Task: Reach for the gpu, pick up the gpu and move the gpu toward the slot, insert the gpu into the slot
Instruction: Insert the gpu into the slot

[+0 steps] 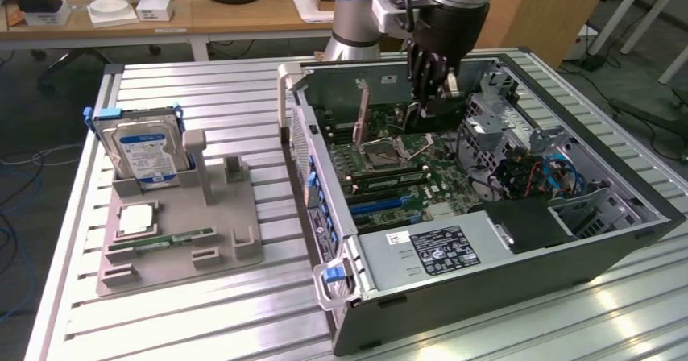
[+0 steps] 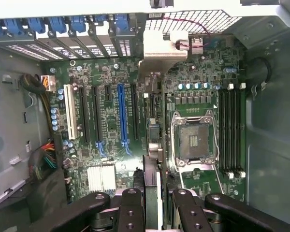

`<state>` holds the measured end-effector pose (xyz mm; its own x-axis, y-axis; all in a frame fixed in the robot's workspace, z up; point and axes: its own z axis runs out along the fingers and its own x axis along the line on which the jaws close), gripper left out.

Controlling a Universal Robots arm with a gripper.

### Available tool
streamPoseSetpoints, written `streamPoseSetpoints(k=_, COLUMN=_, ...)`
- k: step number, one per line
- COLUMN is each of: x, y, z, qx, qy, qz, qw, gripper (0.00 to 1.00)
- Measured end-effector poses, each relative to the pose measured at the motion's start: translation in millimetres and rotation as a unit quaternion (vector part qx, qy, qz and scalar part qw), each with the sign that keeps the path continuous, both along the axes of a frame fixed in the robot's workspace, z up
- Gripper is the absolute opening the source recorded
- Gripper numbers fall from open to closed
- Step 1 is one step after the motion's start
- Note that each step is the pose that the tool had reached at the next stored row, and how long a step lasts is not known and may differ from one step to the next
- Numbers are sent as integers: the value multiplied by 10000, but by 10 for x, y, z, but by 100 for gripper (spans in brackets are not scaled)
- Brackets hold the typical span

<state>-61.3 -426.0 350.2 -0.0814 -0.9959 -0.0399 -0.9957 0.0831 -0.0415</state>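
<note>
The gpu (image 2: 152, 145) appears edge-on in the wrist view, with its silver end bracket (image 2: 159, 48) toward the case's rear wall with the blue clips. My gripper (image 2: 154, 210) is shut on the card's near end, one black finger (image 2: 132, 208) on each side. The card hangs over the motherboard, between the blue slot (image 2: 121, 116) with its black neighbour (image 2: 134, 111) and the CPU socket (image 2: 193, 140). I cannot tell whether its edge touches a slot. In the exterior view my gripper (image 1: 428, 87) reaches down into the open computer case (image 1: 602, 240), and the gpu's bracket (image 1: 363, 107) stands upright beside it.
On the exterior view's left, a grey fixture (image 1: 231, 252) holds a blue-labelled hard drive (image 1: 140, 151), a small memory stick (image 1: 161, 238) and a square chip (image 1: 138, 216). Inside the case are a power supply (image 1: 430, 252), drive cages and coloured cables (image 1: 553, 176).
</note>
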Motion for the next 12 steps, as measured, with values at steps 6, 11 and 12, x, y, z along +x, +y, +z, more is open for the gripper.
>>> streamPoseSetpoints(k=6, x=-23, y=-3, z=-26, qx=0, qy=1, qz=-108, qw=9999, gripper=27)
streamPoseSetpoints(k=11, x=-24, y=-10, z=-57, qx=-1, qy=73, qz=-147, qw=9999, gripper=27)
streamPoseSetpoints(k=12, x=-24, y=-13, z=-65, qx=-1, qy=109, qz=-148, qw=9998, gripper=27)
